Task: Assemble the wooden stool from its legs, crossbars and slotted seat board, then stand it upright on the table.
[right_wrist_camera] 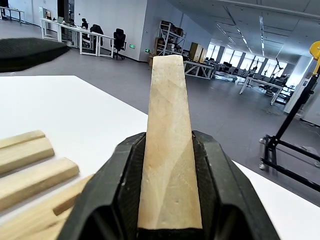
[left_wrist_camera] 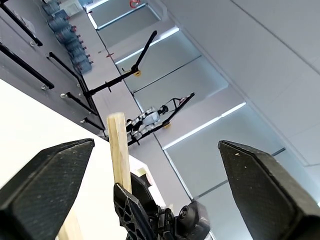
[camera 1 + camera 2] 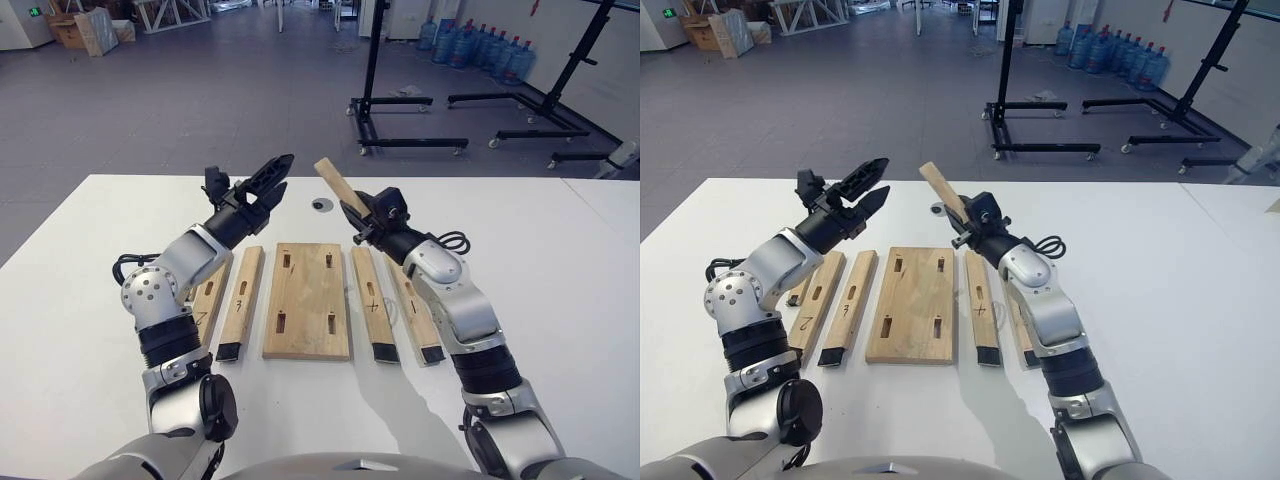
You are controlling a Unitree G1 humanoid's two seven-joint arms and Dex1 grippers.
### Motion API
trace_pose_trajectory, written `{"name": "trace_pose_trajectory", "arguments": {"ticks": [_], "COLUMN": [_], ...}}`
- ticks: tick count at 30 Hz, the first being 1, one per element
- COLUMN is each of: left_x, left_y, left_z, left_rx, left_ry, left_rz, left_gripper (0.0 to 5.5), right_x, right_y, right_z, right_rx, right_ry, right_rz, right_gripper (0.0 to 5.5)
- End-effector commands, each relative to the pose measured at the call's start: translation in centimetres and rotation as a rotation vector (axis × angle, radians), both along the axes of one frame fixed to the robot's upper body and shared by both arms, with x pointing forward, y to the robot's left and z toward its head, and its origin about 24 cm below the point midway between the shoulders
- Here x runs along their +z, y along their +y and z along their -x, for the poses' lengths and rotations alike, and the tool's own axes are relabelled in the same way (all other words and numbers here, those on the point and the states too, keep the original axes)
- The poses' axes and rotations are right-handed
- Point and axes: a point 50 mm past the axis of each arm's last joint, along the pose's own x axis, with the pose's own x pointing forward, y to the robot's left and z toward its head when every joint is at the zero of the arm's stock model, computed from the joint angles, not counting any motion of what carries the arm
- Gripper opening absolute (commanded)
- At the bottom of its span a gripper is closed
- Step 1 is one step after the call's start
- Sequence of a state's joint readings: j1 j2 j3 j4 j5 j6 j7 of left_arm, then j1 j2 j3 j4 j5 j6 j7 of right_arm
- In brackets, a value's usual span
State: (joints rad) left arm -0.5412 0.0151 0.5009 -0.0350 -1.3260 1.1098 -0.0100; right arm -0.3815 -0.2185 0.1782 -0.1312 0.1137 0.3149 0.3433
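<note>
Presently, a crossbar is pinched by its lower end in the right gripper above the far middle of the table, its long axis tilted up and leftward, toward the spread left gripper held just beside it.

Narrow gaps between flat seat board and flanking legs

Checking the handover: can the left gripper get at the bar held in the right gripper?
Probably yes: the left gripper is open, the bar juts free of the right gripper, nothing between.
</note>
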Motion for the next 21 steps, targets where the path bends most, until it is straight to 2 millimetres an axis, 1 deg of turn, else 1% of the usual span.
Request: {"name": "trace_pose_trajectory", "arguments": {"ticks": [1,6,10,13,21], "left_x": [-0.4,-0.5,-0.3,0.0,-0.2], "left_y": [-0.2,-0.1,-0.1,-0.4,-0.2], "left_z": [0.2,0.2,0.0,0.0,0.0], "left_rx": [0.013,0.028,0.034,0.025,0.025], "left_ry": [0.017,0.018,0.011,0.006,0.031], "left_rz": [-0.022,-0.040,-0.025,-0.010,0.001], "left_gripper": [4.54,4.54,4.54,4.54,4.54], "right_x": [0.6,1.2,0.7,0.2,0.2], "right_y": [1.5,2.4,3.4,3.8,3.6], "right_z": [0.9,2.0,2.8,2.9,2.9], "right_rx": [0.072,0.144,0.196,0.205,0.195], "right_ry": [-0.019,-0.030,-0.004,0.010,0.011], "right_rz": [-0.033,-0.080,-0.076,-0.060,-0.067], "right_gripper": [1.28,1.28,1.28,1.28,1.28]}}
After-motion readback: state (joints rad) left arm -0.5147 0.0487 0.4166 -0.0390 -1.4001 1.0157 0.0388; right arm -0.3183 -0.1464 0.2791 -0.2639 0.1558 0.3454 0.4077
